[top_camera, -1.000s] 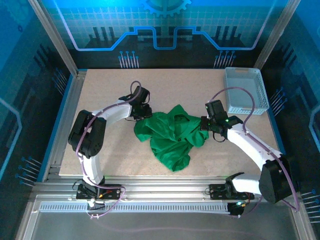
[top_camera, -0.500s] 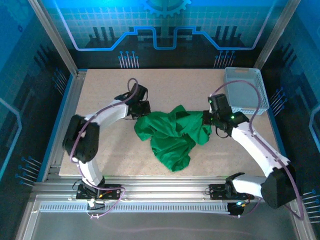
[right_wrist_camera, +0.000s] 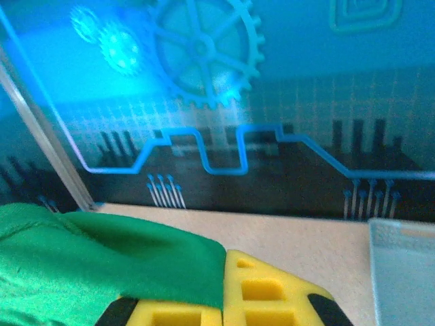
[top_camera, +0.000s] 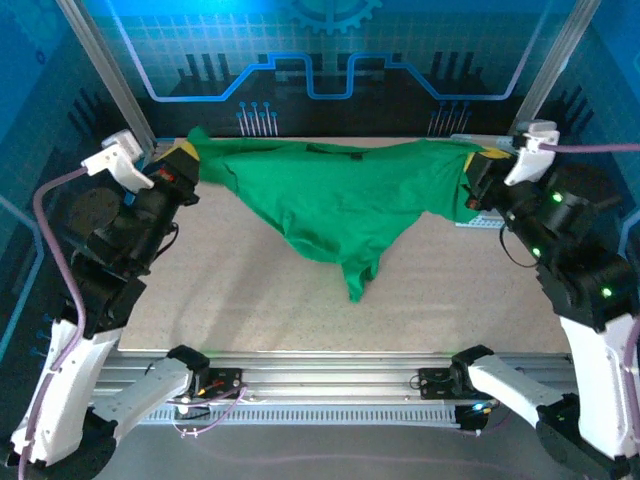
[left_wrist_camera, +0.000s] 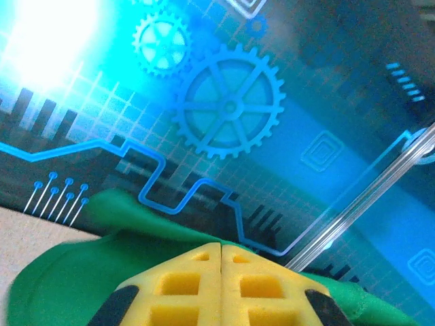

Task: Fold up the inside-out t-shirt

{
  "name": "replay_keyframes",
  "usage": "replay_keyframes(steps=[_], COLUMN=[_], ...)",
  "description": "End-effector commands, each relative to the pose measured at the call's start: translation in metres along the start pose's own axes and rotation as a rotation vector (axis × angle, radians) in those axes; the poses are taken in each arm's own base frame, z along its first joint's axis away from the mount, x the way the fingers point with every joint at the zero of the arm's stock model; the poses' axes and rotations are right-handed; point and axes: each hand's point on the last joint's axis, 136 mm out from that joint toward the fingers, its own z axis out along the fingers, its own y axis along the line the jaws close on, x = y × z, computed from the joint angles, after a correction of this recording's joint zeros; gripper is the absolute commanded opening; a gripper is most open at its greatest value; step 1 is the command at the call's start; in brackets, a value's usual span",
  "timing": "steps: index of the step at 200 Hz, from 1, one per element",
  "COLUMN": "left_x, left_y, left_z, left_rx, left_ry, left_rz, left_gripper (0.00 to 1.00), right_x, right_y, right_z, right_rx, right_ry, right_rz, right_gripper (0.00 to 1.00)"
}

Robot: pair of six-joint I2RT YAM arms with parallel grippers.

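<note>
Left gripper (top_camera: 186, 152) and right gripper (top_camera: 472, 162), both pinched shut on the t-shirt (top_camera: 330, 205), are hoisting it from a crumpled heap into a taut span for folding.

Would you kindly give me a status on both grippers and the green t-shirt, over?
Left gripper shut on t-shirt, right gripper likewise. T-shirt hangs stretched between them over the table, middle sagging. Nothing blocking; basket beside right gripper.
</note>
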Motion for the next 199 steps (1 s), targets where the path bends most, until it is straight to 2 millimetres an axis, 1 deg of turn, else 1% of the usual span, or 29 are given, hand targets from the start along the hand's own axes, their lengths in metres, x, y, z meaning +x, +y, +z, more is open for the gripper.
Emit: replay_keyframes(steps=[1,9,21,39,51,59,65,74,85,95,111,129,145,167,170,181,199], left_x=[0.057,0.074,0.103,0.154,0.182,0.197,0.203,0.206,0.201,0.189,0.161,0.124,0.089,0.044,0.040,0.018,-0.014], left_y=[0.042,0.053,0.069,0.099,0.118,0.128,0.132,0.135,0.130,0.121,0.104,0.081,0.060,0.028,0.024,0.007,-0.014], left_z=[0.032,0.041,0.054,0.072,0.080,0.083,0.085,0.086,0.087,0.086,0.080,0.066,0.047,0.014,0.011,-0.008,-0.037], left_rx=[-0.156,-0.191,-0.240,-0.331,-0.391,-0.418,-0.429,-0.427,-0.402,-0.369,-0.308,-0.232,-0.165,-0.041,-0.026,0.041,0.131], left_ry=[0.154,0.204,0.287,0.421,0.497,0.535,0.550,0.557,0.534,0.495,0.410,0.302,0.207,0.085,0.075,0.018,-0.067], left_rz=[0.076,0.083,0.093,0.105,0.115,0.120,0.119,0.112,0.103,0.103,0.104,0.095,0.080,0.054,0.053,0.047,0.039], left_gripper=[0.00,0.00,0.00,0.00,0.00,0.00,0.00,0.00,0.00,0.00,0.00,0.00,0.00,0.00,0.00,0.00,0.00], right_x=[0.036,0.053,0.087,0.149,0.187,0.206,0.214,0.218,0.208,0.191,0.157,0.118,0.085,0.037,0.032,0.012,-0.020], right_y=[0.007,0.007,0.001,-0.013,-0.024,-0.028,-0.032,-0.034,-0.033,-0.030,-0.021,-0.011,0.001,0.020,0.023,0.032,0.045], right_z=[0.026,0.040,0.064,0.098,0.115,0.123,0.127,0.129,0.127,0.122,0.109,0.088,0.064,0.021,0.015,-0.006,-0.039], right_rx=[-0.057,-0.062,-0.041,0.011,0.056,0.074,0.086,0.096,0.092,0.078,0.043,0.002,-0.052,-0.144,-0.159,-0.202,-0.267], right_ry=[0.138,0.191,0.280,0.422,0.511,0.554,0.576,0.586,0.563,0.518,0.433,0.337,0.248,0.101,0.083,0.020,-0.079], right_rz=[-0.013,-0.006,0.006,0.024,0.033,0.031,0.028,0.022,0.011,0.000,-0.020,-0.033,-0.037,-0.040,-0.040,-0.040,-0.045], right_gripper=[0.00,0.00,0.00,0.00,0.00,0.00,0.00,0.00,0.00,0.00,0.00,0.00,0.00,0.00,0.00,0.00,0.00])
